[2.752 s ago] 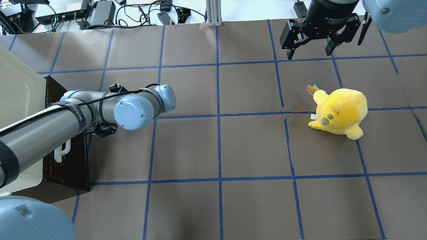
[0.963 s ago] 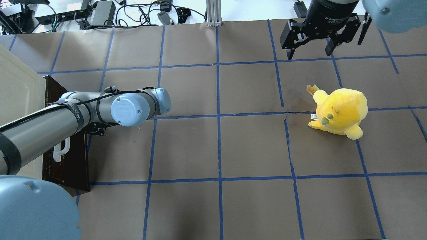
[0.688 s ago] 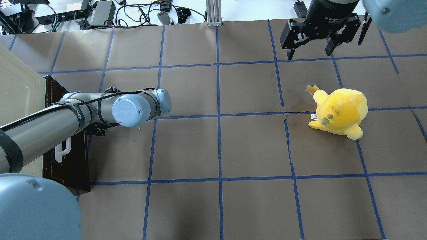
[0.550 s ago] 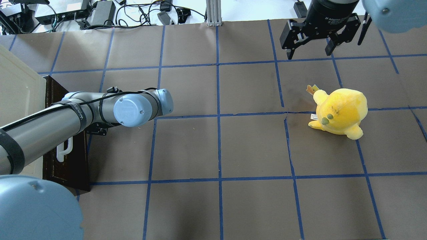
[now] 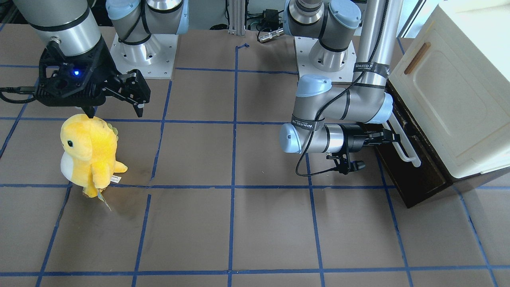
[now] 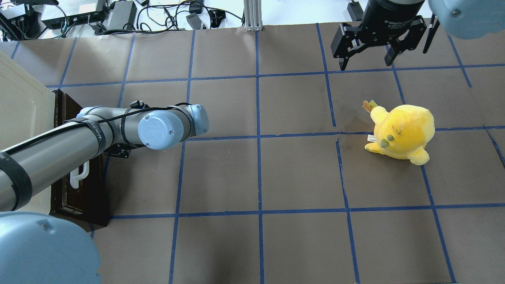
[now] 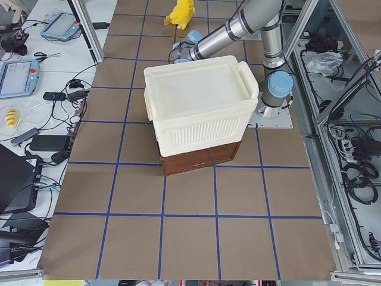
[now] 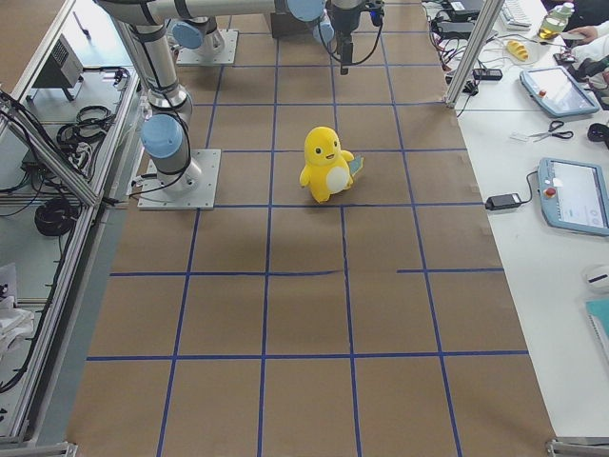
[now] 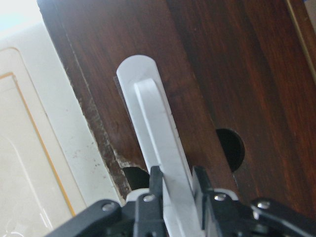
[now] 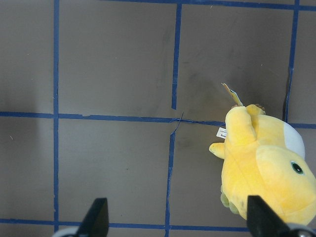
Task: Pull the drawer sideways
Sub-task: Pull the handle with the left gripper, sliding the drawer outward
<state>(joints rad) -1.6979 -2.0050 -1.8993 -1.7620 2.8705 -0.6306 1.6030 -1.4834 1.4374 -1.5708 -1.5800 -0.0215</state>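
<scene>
The dark brown drawer (image 5: 414,175) sits at the base of the cream-white cabinet (image 5: 450,99), slightly pulled out. Its long white bar handle (image 5: 405,145) also shows in the left wrist view (image 9: 153,123). My left gripper (image 5: 392,137) is shut on this handle; in the left wrist view (image 9: 177,190) the black fingers (image 9: 155,185) press on both sides of the bar. In the overhead view the drawer (image 6: 85,193) lies under my left arm. My right gripper (image 6: 365,63) hangs open and empty above the far right of the table.
A yellow plush toy (image 6: 402,132) stands on the right half of the table, below my right gripper (image 5: 116,113). The cabinet door has a small brown handle (image 5: 416,57). Brown paper with blue tape lines covers the table (image 6: 260,173).
My left arm first moved left onto the handle, then moved right. The white handle and drawer front have shifted a little to the right, away from the cabinet. The right arm has not moved.
</scene>
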